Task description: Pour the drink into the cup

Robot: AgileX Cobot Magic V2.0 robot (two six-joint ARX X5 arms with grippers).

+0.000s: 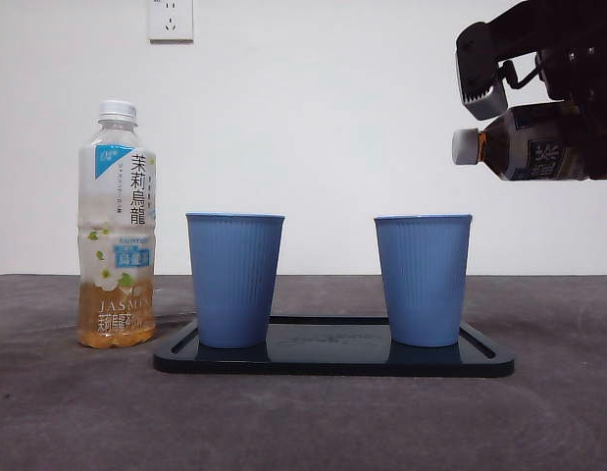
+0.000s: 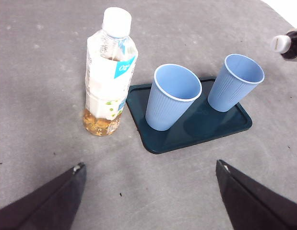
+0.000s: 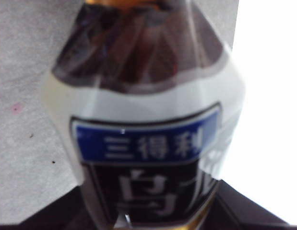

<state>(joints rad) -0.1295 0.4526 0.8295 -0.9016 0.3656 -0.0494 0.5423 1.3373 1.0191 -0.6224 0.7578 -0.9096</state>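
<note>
Grey table against a white wall. Nearest, the left gripper (image 2: 150,191) waits, jaws spread and empty. Beyond stand a jasmine tea bottle (image 1: 117,226) and two light blue cups (image 1: 234,280) on a dark tray (image 1: 332,358). Farthest, the right gripper (image 1: 578,108) clamps the dark bottle (image 1: 524,142) sideways, cap on, near the right cup (image 1: 423,280); likely heavy, slick plastic.

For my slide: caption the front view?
Right gripper tips dark bottle above right cup on tray.
</note>
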